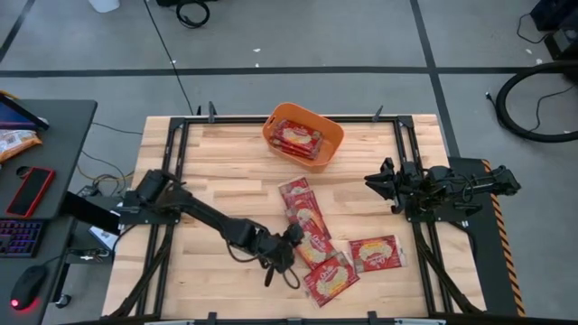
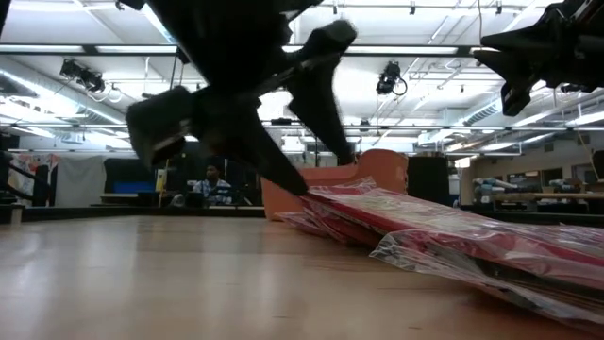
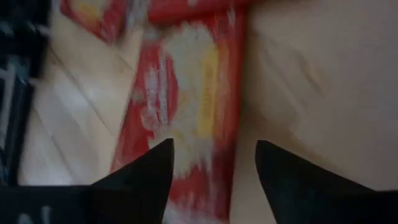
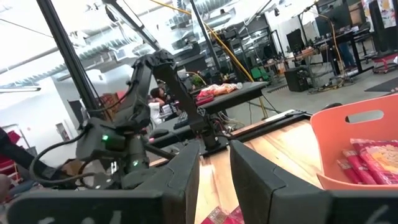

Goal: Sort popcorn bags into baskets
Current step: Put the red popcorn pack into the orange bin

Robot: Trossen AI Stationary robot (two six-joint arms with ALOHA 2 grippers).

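High view: wood table [image 1: 226,162], grey floor; orange tub [image 1: 303,135] holding bags; left gripper [image 1: 287,259] fingers spread over popcorn bag [image 1: 312,246]; right gripper [image 1: 384,183] parted, idle.

high: overhead, straight down; low: tabletop, level; both share orange tub [image 1: 303,135]

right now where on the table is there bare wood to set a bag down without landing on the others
Bare wood lies left of the orange basket, above the left arm, and between the basket and the right gripper, which waits at the right edge. Crowded: the centre to the front, where popcorn bags overlap in a line and the left gripper, fingers open, sits at them.
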